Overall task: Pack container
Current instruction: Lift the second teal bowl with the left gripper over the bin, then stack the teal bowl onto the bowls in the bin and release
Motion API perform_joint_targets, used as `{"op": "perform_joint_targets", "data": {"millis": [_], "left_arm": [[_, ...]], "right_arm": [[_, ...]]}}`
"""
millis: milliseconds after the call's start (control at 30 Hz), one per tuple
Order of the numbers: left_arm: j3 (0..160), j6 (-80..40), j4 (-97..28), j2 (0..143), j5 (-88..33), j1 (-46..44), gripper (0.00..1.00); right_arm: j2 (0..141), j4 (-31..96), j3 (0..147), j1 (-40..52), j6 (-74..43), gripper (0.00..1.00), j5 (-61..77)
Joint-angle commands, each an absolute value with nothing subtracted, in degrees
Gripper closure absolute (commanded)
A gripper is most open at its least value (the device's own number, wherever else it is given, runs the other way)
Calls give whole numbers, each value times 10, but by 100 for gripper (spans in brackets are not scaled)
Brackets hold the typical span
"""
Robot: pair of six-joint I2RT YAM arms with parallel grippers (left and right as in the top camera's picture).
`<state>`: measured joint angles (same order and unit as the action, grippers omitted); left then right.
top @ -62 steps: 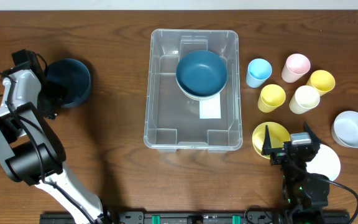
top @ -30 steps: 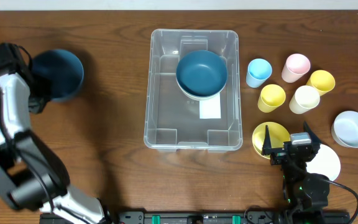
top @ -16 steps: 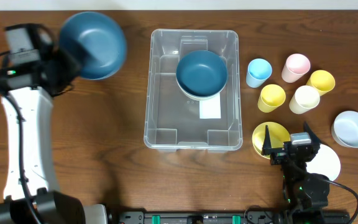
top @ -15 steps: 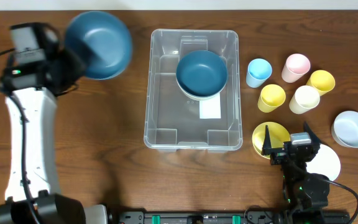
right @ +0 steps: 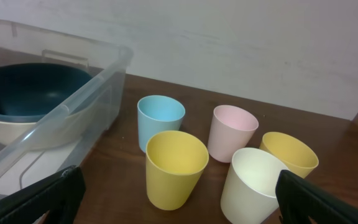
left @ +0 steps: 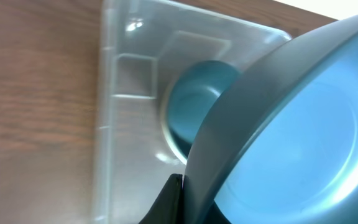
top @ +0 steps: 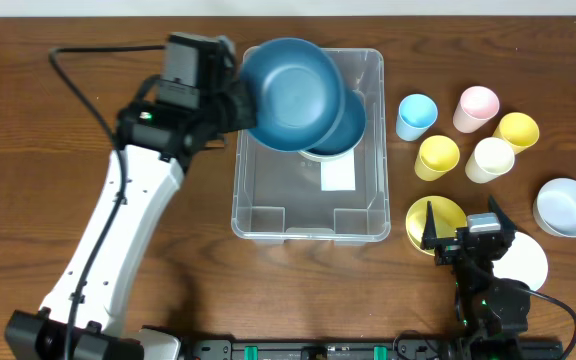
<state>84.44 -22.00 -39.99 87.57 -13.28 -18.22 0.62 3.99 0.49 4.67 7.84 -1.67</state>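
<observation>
The container [top: 308,215] is a clear rectangular bin in the middle of the table. Inside it, toward the back, a dark blue bowl [top: 350,122] sits nested in a white bowl. My left gripper [top: 236,100] is shut on the rim of a second dark blue bowl [top: 290,92], held tilted above the container's back left corner. In the left wrist view this held bowl [left: 303,124] fills the right side, with the container [left: 123,81] and nested bowl [left: 194,118] below. My right gripper [top: 465,225] stands open and holds nothing, low at the front right, facing the cups.
Right of the container stand several cups: blue [top: 417,116], pink [top: 476,108], two yellow [top: 437,157] and cream [top: 490,159]. A yellow plate [top: 420,212], a white plate [top: 530,262] and a pale bowl [top: 566,207] lie around the right gripper.
My left arm has lifted the blue bowl from the table's far left and swung it right, over the container's back left corner. The right arm has not moved.
</observation>
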Motion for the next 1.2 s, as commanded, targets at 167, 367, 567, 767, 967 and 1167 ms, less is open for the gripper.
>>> {"op": "perform_joint_targets", "data": {"millis": [167, 367, 567, 767, 967, 1167], "left_arm": [[844, -210, -339, 923, -124, -239, 94], [844, -210, -302, 970, -124, -246, 94], [844, -210, -274, 1009, -114, -246, 94], [844, -210, -258, 1030, -108, -246, 94], [844, -210, -260, 1030, -93, -245, 67], [846, -211, -255, 1028, -94, -244, 36]], "right_arm": [[3, 41, 3, 53, 82, 1, -15], [3, 41, 3, 53, 82, 1, -15], [3, 41, 3, 53, 82, 1, -15], [3, 41, 3, 53, 82, 1, -15], [3, 41, 3, 53, 82, 1, -15], [3, 41, 3, 53, 82, 1, -15]]}}
